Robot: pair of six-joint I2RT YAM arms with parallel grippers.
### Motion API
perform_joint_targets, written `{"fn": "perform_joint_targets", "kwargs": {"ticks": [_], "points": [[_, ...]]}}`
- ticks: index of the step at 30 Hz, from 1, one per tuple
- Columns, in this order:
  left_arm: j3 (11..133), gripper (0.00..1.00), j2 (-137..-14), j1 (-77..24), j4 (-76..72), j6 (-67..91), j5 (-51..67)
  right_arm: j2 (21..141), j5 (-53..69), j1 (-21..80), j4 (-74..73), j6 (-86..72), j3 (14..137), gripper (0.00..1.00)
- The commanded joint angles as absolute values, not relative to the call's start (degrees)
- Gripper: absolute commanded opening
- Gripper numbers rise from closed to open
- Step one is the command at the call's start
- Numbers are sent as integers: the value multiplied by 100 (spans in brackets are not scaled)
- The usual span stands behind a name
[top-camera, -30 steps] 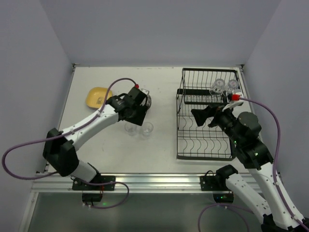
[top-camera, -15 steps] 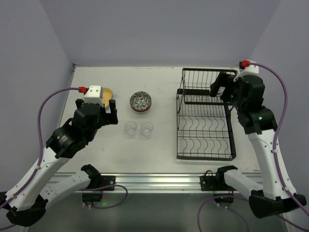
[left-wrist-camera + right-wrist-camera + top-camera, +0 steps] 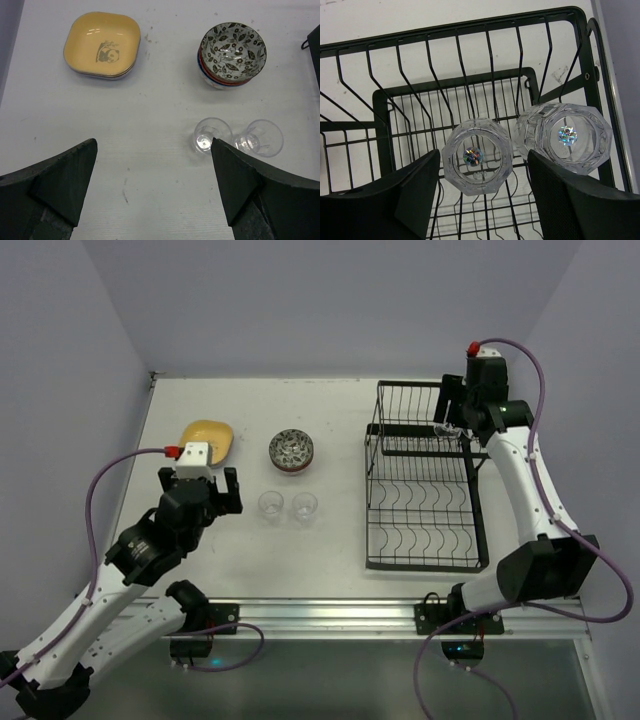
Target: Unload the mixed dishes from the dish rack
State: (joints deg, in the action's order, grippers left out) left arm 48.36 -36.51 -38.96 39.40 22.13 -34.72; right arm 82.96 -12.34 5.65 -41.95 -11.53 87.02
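top: high at near edge, looked down over whole desk (image 3: 330,540) | left wrist: faced straight down, shared yellow plate (image 3: 102,46) | right wrist: close over dish rack (image 3: 380,127)

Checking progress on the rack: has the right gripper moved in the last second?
Yes. In the top view the right gripper went from over the middle of the dish rack to its far upper shelf.

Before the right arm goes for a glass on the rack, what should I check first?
1. Open right hand: ok.
2. It is lined up over one glass on the dish rack: ok.
3. Its fingers clear the neighbouring glass: cannot tell.
4. Open, empty left hand: ok.
5. Bare table beside the unloaded glasses: ok.
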Motion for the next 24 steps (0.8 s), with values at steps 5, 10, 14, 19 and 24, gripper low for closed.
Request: {"fn": "perform_joint_targets", "kwargs": {"ticks": [5, 10, 14, 19, 24], "points": [[4755, 100, -3683, -3858, 3560, 2391, -3428, 8183, -1371, 545, -4131, -984, 8912, 70], [4755, 100, -3665, -3858, 3560, 2391, -3401, 8419, -1099, 545, -4166, -1011, 9000, 69], [4737, 100, -3647, -3858, 3551, 2373, -3366, 8525, -1046, 554, -4149, -1020, 8939, 63], [4737, 100, -3665, -3858, 3542, 2364, -3340, 8490, -853, 580, -4122, -1046, 8903, 51], [4737, 100, -3612, -3858, 3525, 2364, -3331, 8412, -730, 711, -4228, -967, 9027, 20]]}}
